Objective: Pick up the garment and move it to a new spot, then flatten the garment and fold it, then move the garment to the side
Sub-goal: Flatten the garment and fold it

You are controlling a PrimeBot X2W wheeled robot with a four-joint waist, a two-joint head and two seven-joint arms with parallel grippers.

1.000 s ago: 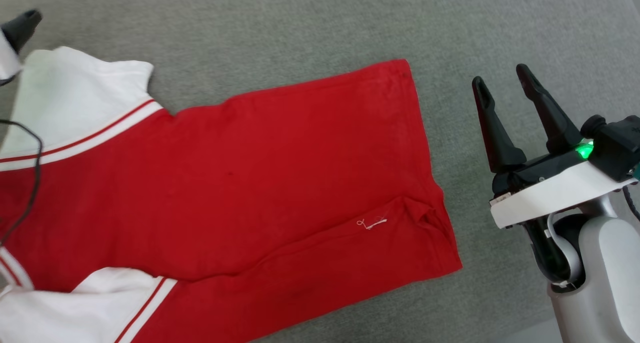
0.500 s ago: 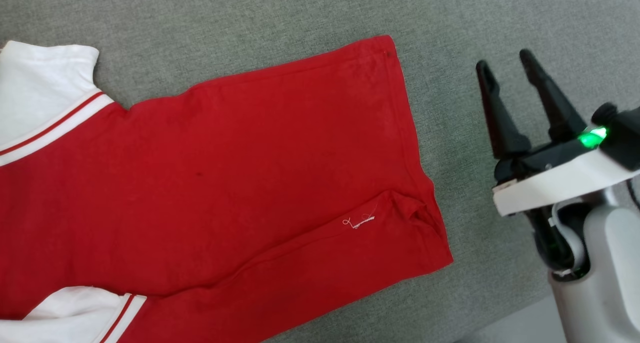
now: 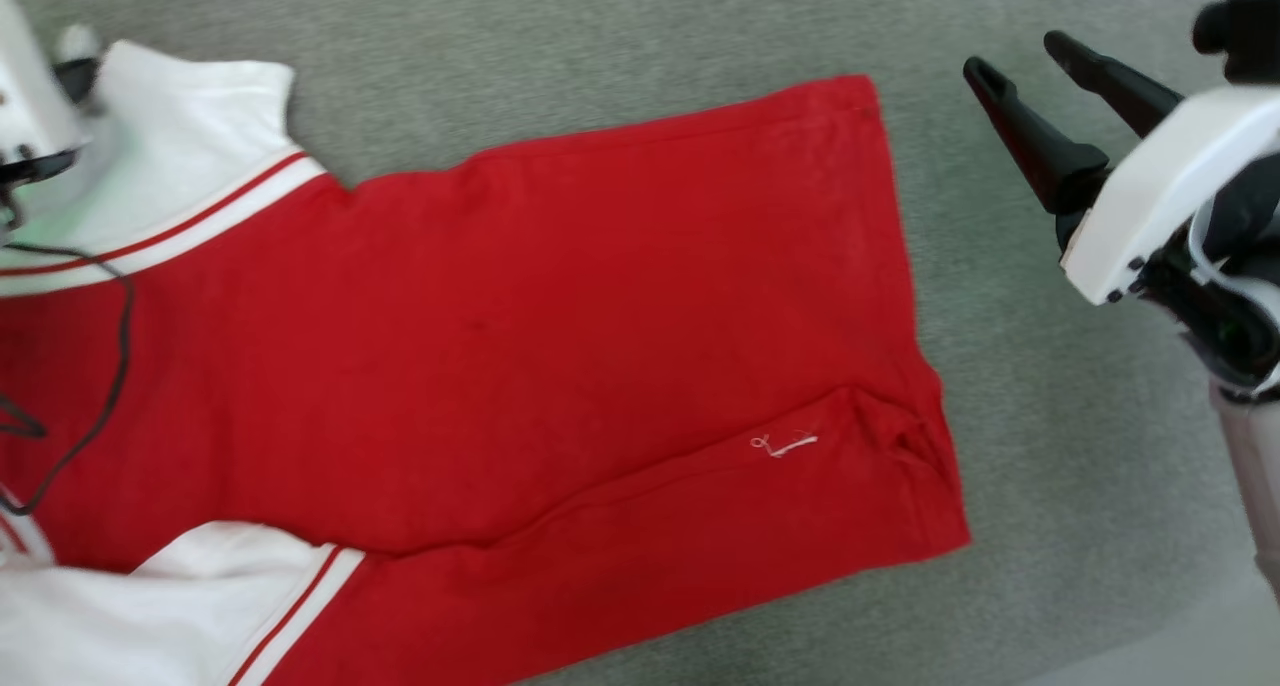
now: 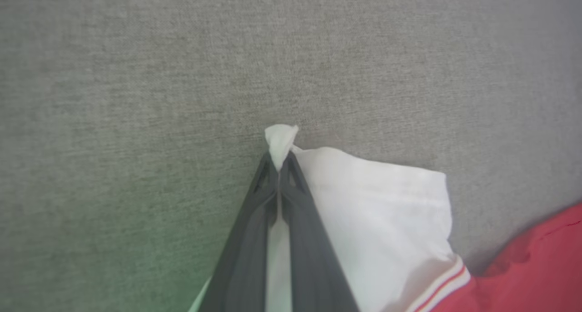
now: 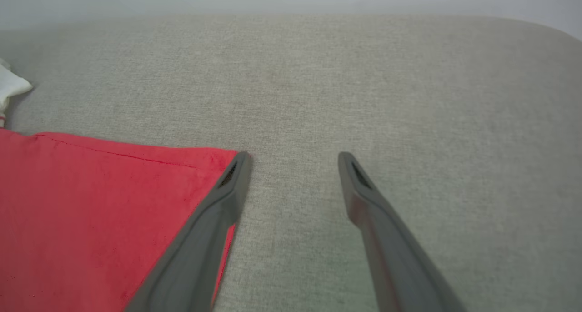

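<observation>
The garment [image 3: 600,316] lies spread on a grey fabric surface, plain red side up, so its print is hidden. Its white sleeves with striped trim lie at the left [image 3: 190,136] and the lower left. In the left wrist view my left gripper [image 4: 278,164] is shut on the tip of the white sleeve [image 4: 373,203], and a bit of cloth pokes out past the fingertips. My right gripper [image 3: 1015,53] hangs open just right of the hem's far corner. In the right wrist view the right gripper [image 5: 293,157] has nothing between its fingers, and its left finger overlaps the red hem corner [image 5: 91,203].
A grey upholstered surface [image 3: 600,26] stretches beyond the garment and to its right. Its near edge and a paler strip [image 3: 1150,661] show at the lower right. A thin black cable [image 3: 110,366] from my left arm hangs over the garment's left part.
The head camera has shifted, bringing my left arm into view at the upper left. My right gripper stands farther up beside the hem's far corner, its fingers leaning more to the left.
</observation>
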